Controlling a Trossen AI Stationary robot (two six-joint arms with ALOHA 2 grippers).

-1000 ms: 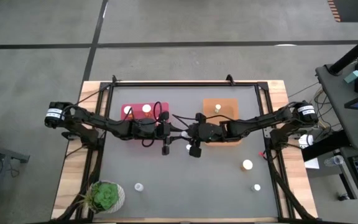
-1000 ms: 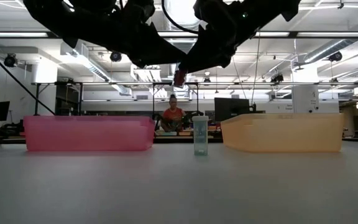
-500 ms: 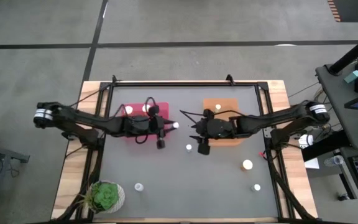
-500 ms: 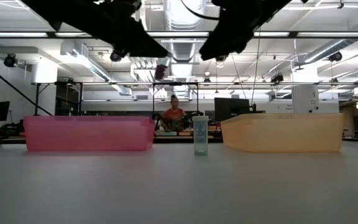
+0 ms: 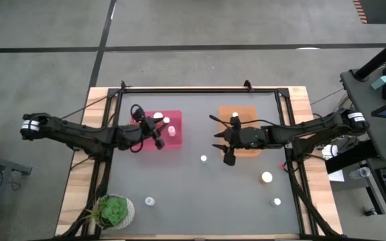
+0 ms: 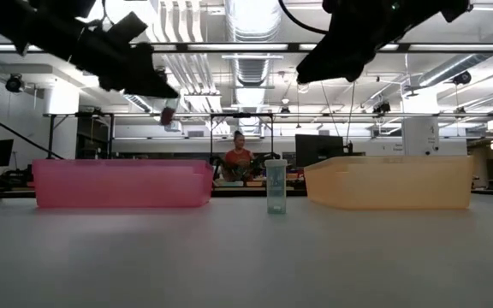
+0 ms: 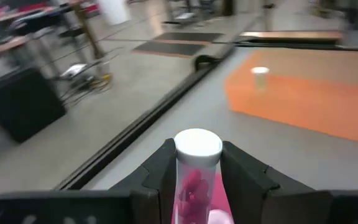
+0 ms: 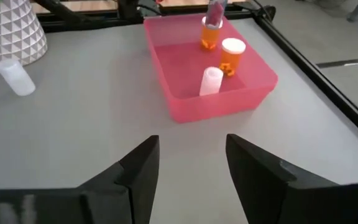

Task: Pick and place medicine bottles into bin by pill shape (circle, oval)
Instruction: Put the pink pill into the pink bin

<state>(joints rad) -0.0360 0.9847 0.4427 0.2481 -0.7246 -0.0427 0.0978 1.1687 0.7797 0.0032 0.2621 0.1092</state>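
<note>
Item: left gripper. Fingers closed on a white-capped medicine bottle with pink contents, held upright between them, cap uppermost. In the high view this gripper hangs over the pink bin, which lies directly beneath it; the low view shows the carried bottle well above that bin's rim.

Item: pink bin contents. Three bottles stand upright in it, clustered beneath and just beside the left gripper.

Item: right gripper. Fingers about half open, nothing between them. In the high view it hangs over the orange bin, fingertips at its left edge; one bottle stands in that bin behind it.

Item: loose bottles. One stands on the worktop just beside the right gripper; others lie farther off toward the near edge.

Handling note, step in hand: release into the pink bin. Judged advisable to lower the bottle until its base is below the rim before opening, and to aim for bare floor clear of the three standing bottles, since a drop from height would likely bounce or topple them. Open fully, then lift straight up.
</note>
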